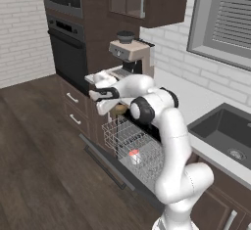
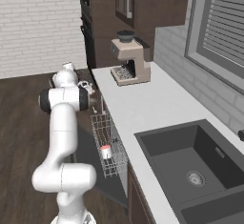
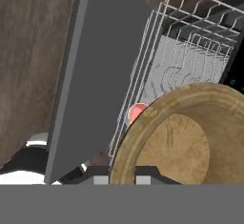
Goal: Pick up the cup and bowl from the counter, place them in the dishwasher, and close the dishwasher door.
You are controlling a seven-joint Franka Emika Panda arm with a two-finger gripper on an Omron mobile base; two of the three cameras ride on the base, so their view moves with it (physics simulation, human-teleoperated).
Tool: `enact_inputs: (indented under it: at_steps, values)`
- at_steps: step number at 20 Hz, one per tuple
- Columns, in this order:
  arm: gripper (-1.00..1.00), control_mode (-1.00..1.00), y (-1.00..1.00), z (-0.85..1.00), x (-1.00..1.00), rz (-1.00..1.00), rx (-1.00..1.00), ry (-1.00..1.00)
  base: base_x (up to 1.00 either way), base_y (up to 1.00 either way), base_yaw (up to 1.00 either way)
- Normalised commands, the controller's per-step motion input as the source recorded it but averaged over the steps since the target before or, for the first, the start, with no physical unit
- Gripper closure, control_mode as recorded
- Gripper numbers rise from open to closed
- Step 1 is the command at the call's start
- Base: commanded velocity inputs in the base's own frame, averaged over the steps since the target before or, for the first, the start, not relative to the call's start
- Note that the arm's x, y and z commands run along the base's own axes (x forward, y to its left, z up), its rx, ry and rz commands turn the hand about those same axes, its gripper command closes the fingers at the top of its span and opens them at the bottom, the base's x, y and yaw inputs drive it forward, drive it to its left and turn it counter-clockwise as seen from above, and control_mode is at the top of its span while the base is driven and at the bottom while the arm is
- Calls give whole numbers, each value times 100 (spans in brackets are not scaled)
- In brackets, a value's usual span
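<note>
tool [image 3: 121, 174] grips bowl [image 3: 183, 137] | dishwasher door [image 3: 95, 75] down | wood floor [image 1: 34, 146] | cup [image 2: 106, 151] in rack [image 1: 135, 143]

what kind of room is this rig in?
A rendered home kitchen, by the look of it: a light counter with a dark inset sink, a coffee machine on it, a black wall oven, and an open dishwasher with its wire rack pulled out.
</note>
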Motion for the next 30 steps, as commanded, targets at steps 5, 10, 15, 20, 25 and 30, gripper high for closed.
enact_inputs:
  at_steps: [5, 10, 15, 20, 25, 30]
  values:
    - [100, -100, -18, -66, -100, -20, 3, 0, 0, 0, 0]
    - [100, -100, -47, -86, -100, -16, 2, 0, 0, 0, 0]
    - [100, -100, -68, -85, -45, -13, 3, -2, 0, 0, 0]
    - [100, -100, -32, -54, 32, 0, 0, -7, 0, 0, 0]
    - [100, -100, -8, -57, 47, 2, 0, -10, 0, 0, 0]
    - [100, -100, -18, -35, 61, 0, 6, -1, 0, 0, 0]
